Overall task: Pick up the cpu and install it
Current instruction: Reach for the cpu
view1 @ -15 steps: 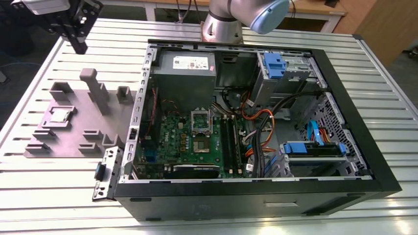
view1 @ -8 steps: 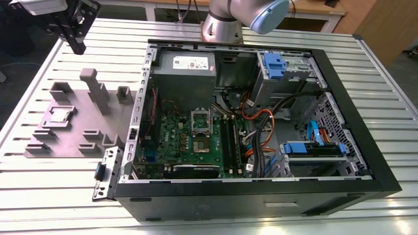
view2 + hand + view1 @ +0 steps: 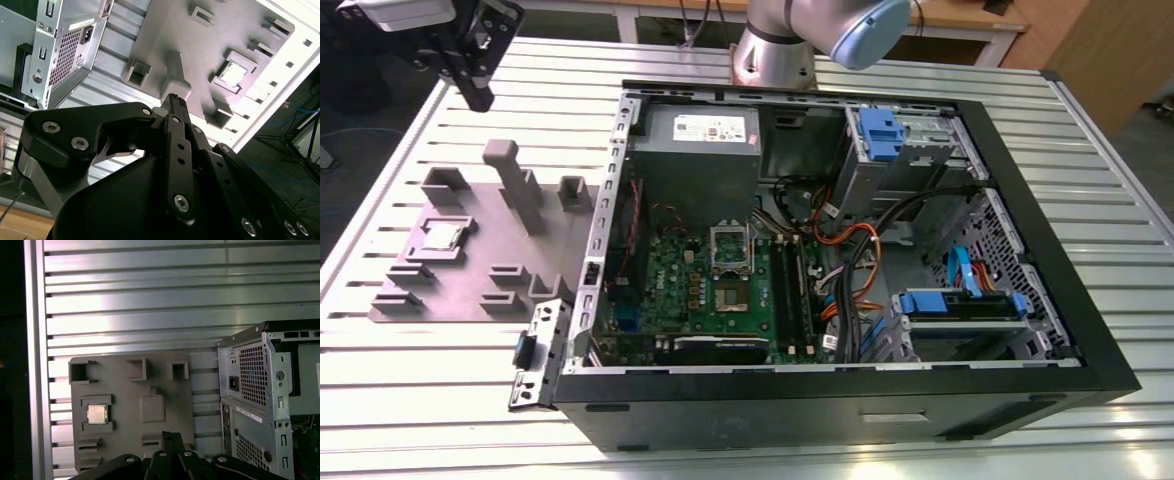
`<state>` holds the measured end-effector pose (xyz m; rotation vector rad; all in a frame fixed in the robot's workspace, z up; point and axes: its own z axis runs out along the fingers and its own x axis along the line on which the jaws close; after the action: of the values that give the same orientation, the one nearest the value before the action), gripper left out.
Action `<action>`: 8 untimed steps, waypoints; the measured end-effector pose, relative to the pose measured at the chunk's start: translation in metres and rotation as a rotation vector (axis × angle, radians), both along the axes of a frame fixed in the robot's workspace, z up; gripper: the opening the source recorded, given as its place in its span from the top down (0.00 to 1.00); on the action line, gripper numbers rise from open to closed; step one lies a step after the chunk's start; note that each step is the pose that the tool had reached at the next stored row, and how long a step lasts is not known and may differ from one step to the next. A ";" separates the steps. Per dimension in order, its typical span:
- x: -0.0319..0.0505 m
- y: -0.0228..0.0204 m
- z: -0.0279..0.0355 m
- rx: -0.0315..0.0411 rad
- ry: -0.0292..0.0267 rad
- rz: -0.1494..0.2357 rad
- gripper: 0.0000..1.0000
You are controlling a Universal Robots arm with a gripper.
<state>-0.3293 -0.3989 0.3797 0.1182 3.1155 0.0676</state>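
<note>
The cpu [image 3: 443, 235] is a small silvery square lying in a recess of the grey plastic tray [image 3: 467, 292], on the exterior view's left. Both wrist views show the cpu [image 3: 234, 74] [image 3: 96, 413] in that recess of the tray [image 3: 165, 30] [image 3: 125, 405]. My gripper [image 3: 478, 98] hangs high above the tray, well apart from the chip. Its black fingers [image 3: 175, 100] [image 3: 170, 437] are pressed together with nothing between them. The green motherboard [image 3: 680, 275] lies inside the open computer case [image 3: 1067, 330], its socket [image 3: 731, 295] bare and the metal socket frame [image 3: 730, 245] raised.
Tall raised blocks [image 3: 514, 185] stand on the tray near the cpu. The case wall [image 3: 607, 200] rises right beside the tray, and the case's rear panel [image 3: 260, 390] [image 3: 60, 45] is close to the gripper. Cables [image 3: 854, 250] and blue drive bays [image 3: 961, 300] fill the case's other half.
</note>
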 end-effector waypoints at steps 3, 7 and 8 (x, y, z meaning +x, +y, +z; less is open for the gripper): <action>-0.0006 0.0000 -0.0001 -0.0001 0.0002 0.000 0.89; -0.0016 0.0000 -0.0004 0.0000 0.0001 0.000 0.89; -0.0018 0.0000 -0.0004 -0.0001 0.0001 0.000 0.89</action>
<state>-0.3311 -0.3989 0.3793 0.1182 3.1156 0.0675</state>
